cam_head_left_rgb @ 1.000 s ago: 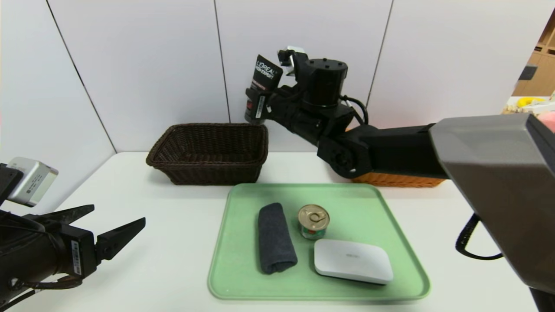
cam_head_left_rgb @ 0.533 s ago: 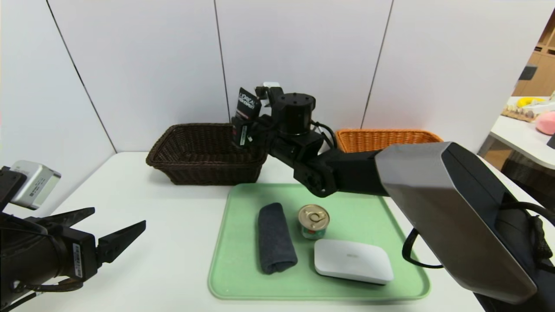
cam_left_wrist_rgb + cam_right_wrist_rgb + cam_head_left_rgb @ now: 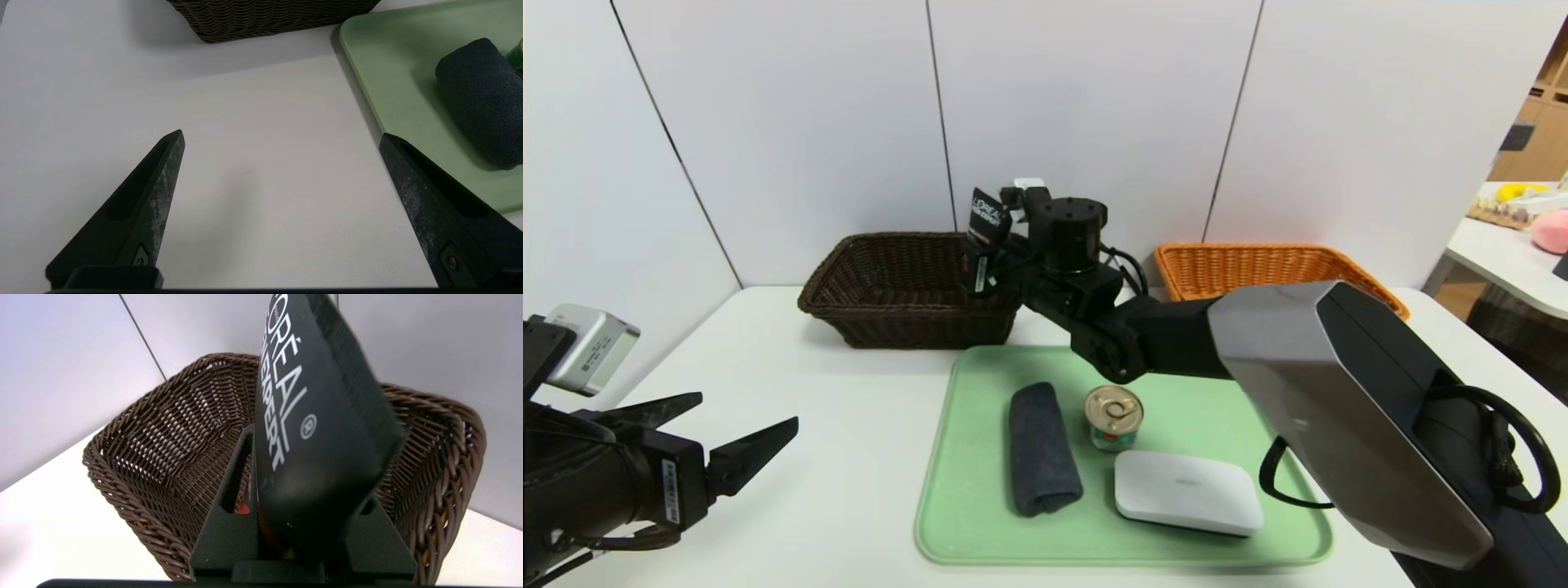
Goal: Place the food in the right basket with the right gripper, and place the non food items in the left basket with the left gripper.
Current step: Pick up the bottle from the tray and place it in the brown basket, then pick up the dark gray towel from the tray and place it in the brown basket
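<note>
My right gripper [image 3: 980,263] is shut on the black L'Oreal tube [image 3: 986,219], holding it upright just above the right end of the dark brown left basket [image 3: 907,286]. In the right wrist view the tube [image 3: 318,428] stands between the jaws of my right gripper [image 3: 306,477], over the left basket [image 3: 163,428]. The food tin can [image 3: 1112,418], the rolled grey cloth [image 3: 1041,457] and the white box [image 3: 1186,492] lie on the green tray [image 3: 1201,392]. The orange right basket [image 3: 1258,265] sits at the back right. My left gripper [image 3: 747,408] stands open over bare table at the front left.
The right arm's grey shell [image 3: 1339,408] reaches across the tray's right side. The left wrist view shows my left gripper [image 3: 282,134] above white table, with the tray's edge [image 3: 392,61], the cloth [image 3: 482,98] and the dark basket's wall [image 3: 265,16] beyond.
The right arm has swung left and down, carrying the tube from above the gap between the baskets to the dark basket's right end. The orange basket is now uncovered. The left arm has not moved.
</note>
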